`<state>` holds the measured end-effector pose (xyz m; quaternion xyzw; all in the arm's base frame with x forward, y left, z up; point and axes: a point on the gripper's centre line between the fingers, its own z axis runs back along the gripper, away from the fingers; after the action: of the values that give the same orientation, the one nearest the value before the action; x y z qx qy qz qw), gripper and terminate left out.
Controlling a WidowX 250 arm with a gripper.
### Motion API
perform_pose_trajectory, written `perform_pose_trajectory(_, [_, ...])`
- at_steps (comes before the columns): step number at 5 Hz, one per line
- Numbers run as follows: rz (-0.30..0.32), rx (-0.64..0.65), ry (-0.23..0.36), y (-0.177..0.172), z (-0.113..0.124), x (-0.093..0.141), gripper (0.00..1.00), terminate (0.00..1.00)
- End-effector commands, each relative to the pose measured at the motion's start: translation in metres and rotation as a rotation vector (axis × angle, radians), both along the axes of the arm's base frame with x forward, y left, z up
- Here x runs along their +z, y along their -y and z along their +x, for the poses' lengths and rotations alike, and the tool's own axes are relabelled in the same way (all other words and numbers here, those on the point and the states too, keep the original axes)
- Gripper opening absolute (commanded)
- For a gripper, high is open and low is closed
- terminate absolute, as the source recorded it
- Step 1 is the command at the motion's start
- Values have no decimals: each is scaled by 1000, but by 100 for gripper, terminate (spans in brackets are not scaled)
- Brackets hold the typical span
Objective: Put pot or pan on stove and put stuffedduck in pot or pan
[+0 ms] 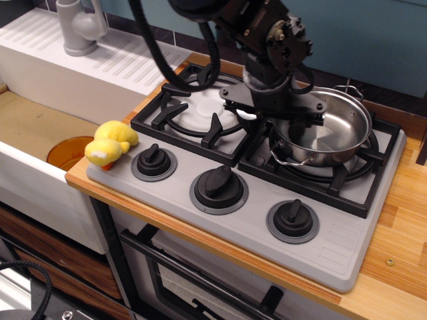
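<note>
Quick count for you: one stove (347,250) with two burner grates and three knobs, one pot (333,130), one stuffed duck (110,143), one orange bowl (67,152) down in the sink, one faucet (79,27), and one robot arm (260,33).

No legible text or labels

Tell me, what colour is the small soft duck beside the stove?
The duck is yellow, with a little orange at its beak. The only camera view shows it clearly.
</note>
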<state>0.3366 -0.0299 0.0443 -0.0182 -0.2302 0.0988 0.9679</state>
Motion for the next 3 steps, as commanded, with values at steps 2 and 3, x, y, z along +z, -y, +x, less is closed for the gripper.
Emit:
perform_pose_trajectory(2, [-84,9,-41,-5,-8,31,0,0])
perform_pose_trajectory(3, [-68,12,-73,-8,-10,43,0,0])
